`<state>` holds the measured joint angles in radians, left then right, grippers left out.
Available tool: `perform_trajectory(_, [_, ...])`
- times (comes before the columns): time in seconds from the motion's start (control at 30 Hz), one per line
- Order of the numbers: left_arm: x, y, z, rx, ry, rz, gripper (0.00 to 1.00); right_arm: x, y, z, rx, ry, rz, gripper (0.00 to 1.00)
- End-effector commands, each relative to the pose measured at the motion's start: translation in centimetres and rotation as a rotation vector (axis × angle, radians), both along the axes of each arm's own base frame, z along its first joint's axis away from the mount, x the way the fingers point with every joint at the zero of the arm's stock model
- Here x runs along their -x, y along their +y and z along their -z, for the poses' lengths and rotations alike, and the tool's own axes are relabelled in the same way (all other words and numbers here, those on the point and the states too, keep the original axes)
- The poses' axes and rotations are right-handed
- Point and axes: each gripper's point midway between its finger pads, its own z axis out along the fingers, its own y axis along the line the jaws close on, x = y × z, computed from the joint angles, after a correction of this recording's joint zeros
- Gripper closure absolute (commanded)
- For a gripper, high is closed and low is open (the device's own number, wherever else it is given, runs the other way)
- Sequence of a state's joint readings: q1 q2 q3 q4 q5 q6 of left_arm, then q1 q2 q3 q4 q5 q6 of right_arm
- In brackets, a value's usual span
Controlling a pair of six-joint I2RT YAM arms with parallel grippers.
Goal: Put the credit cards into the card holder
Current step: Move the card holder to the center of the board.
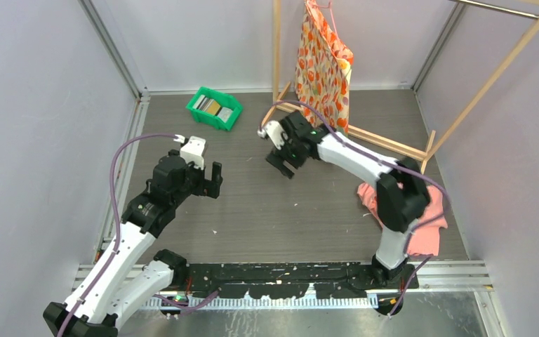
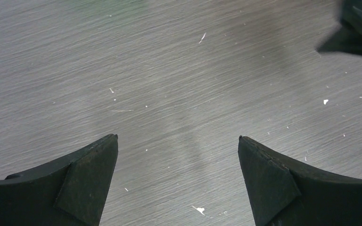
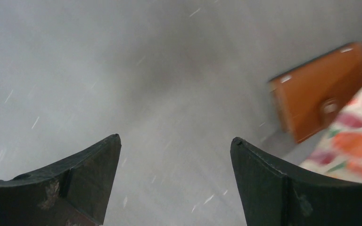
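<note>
Left jaws wide apart, empty, over tabletop (image 2: 179, 70). Right jaws also apart, holding nothing. One card holder (image 3: 318, 92), snapped closed, lies ahead and right of the right jaws, not touching them, beside floral cloth (image 3: 353, 141). Credit cards (image 1: 211, 107) in one green bin (image 1: 228, 119); count unclear.

Cards (image 1: 211, 107): in the bin (image 1: 198, 98), too small to count.
Wallet (image 3: 318, 92): blurred; whether its lower right corner lies under or beside the floral cloth (image 3: 353, 155) cannot be told.
Floral cloth: cut off by the right edge of the right wrist view.
Dark shape (image 2: 356, 28): blurred and cut off at the top right corner, so it cannot be identified.
Pink cloth (image 1: 431, 225): partly hidden behind the right arm (image 1: 393, 196).
Left fingers (image 2: 82, 183): roots cut off by the bottom edge.
Right fingers (image 3: 75, 188): roots cut off by the bottom edge.
</note>
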<state>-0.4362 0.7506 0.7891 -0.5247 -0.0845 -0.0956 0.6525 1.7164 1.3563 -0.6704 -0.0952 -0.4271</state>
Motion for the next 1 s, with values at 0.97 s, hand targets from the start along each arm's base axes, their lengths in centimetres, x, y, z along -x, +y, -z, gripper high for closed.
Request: perform_trajectory(0.97, [-0.1, 0.7, -1.6, -0.007, -0.063, -0.022, 0.00, -15.6, -4.1, 8.5, -0.156, 0.186, 0.783, 0.30])
